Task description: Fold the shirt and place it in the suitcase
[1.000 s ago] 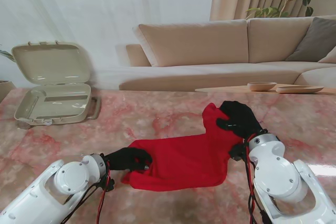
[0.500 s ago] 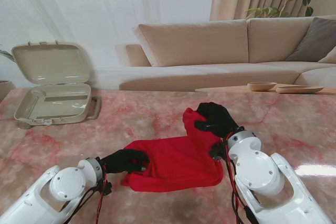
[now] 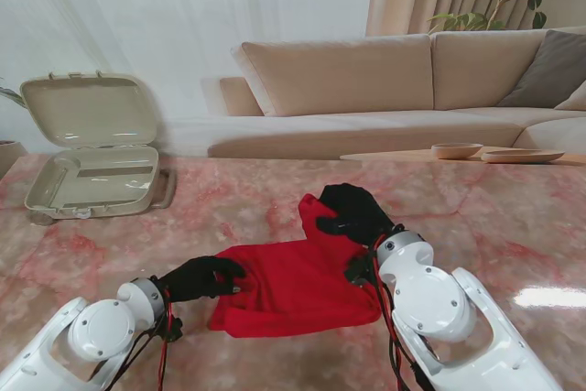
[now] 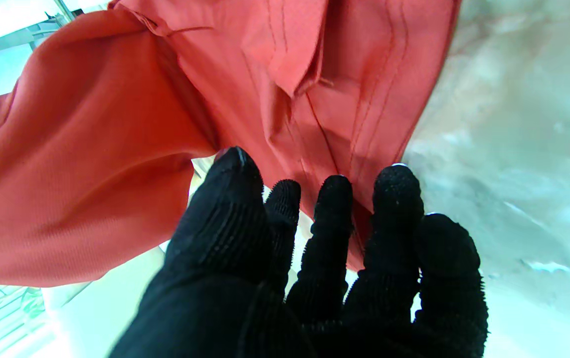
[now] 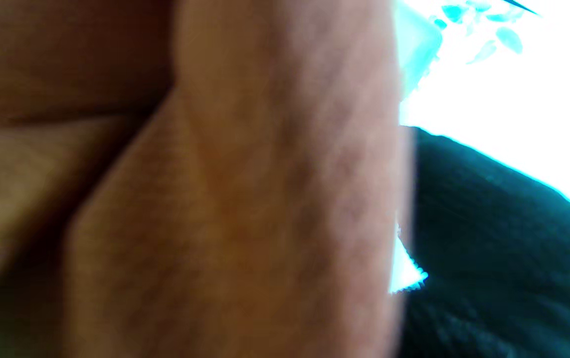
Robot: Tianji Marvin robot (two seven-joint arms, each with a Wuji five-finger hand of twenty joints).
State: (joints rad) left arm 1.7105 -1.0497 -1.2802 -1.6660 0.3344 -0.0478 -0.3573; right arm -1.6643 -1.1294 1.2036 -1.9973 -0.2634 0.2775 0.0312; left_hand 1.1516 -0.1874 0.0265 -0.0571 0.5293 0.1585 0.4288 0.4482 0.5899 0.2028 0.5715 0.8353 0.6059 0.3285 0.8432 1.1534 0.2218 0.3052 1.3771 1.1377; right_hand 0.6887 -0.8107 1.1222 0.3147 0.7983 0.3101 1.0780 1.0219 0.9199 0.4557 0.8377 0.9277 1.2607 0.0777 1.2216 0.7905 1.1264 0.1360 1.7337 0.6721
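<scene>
The red shirt (image 3: 293, 286) lies bunched in the middle of the marble table (image 3: 513, 217). My right hand (image 3: 352, 212), in a black glove, is shut on the shirt's right part and holds it raised over the rest. Blurred cloth (image 5: 215, 199) fills the right wrist view beside a dark piece of glove (image 5: 489, 248). My left hand (image 3: 201, 276) lies at the shirt's left edge. Its fingers (image 4: 394, 199) are stretched out, tips touching the cloth (image 4: 91, 149), gripping nothing that I can see. The beige suitcase (image 3: 92, 180) stands open at the far left, lid upright.
Behind the table is a beige sofa (image 3: 366, 89). A wooden bowl (image 3: 456, 149) and a flat tray (image 3: 522, 155) sit at the far right edge. Bare marble separates the shirt from the suitcase.
My right hand has carried the shirt's raised right part to the left, over the body. My left hand has drawn back a little to the left along the shirt's edge.
</scene>
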